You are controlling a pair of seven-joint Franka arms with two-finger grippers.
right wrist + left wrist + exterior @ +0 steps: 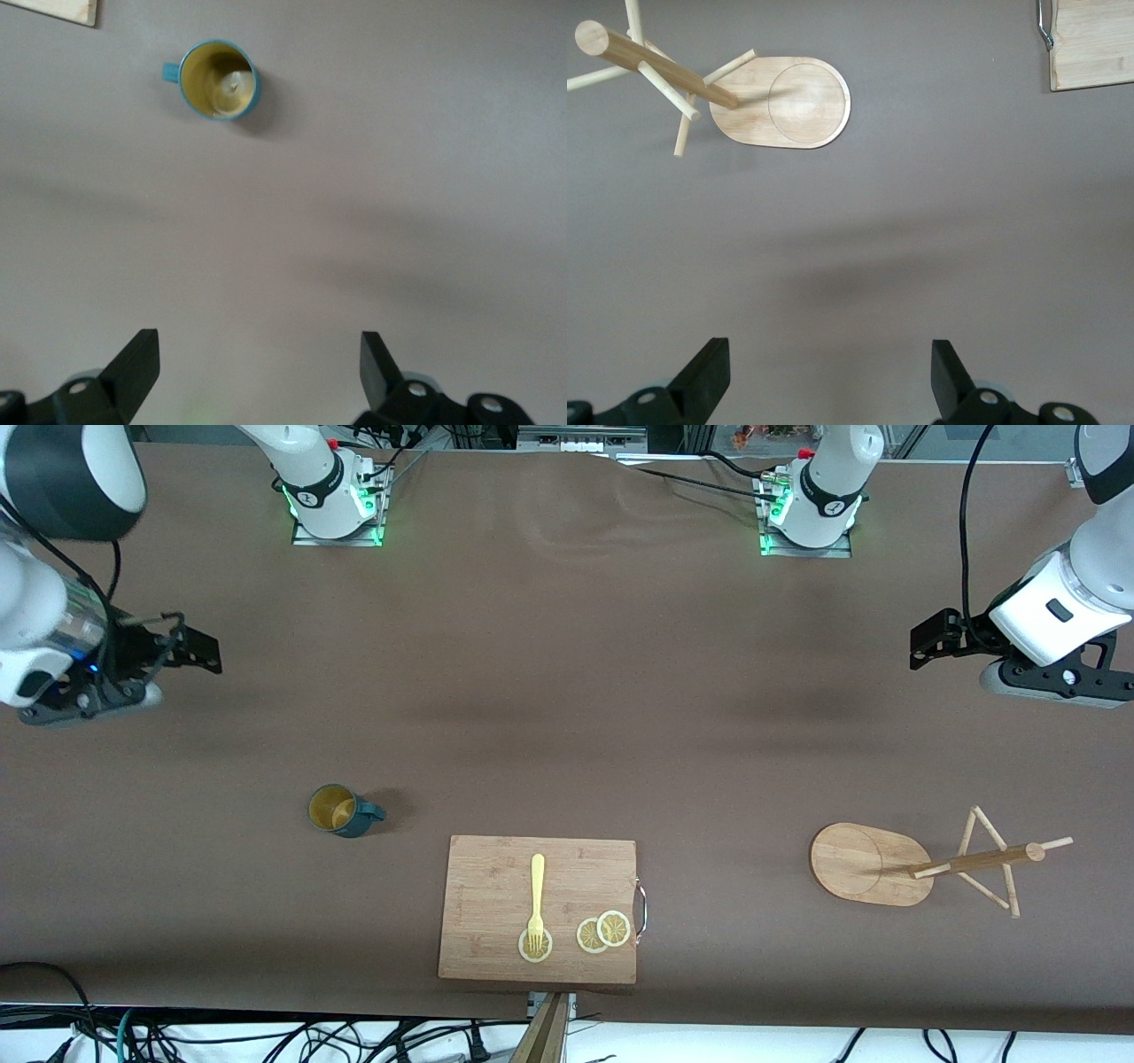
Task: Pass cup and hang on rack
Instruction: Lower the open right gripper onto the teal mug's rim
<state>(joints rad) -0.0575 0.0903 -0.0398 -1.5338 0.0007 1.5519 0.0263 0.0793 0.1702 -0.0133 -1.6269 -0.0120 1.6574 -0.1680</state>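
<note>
Cup (pixel 335 810) upright on tabletop (pixel 567 691), rack (pixel 873 864) well apart; left claw (pixel 831 372) and right claw (pixel 260 365) both released, each over bare tabletop near its own end.

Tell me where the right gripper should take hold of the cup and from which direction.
Probably the rim, from straight above. The cup stands upright and open-mouthed on the bare table, so one finger can go inside and one outside its wall. Grip away from the handle, which points toward the cutting board. The right gripper is open and over bare table; the left gripper waits open.
</note>
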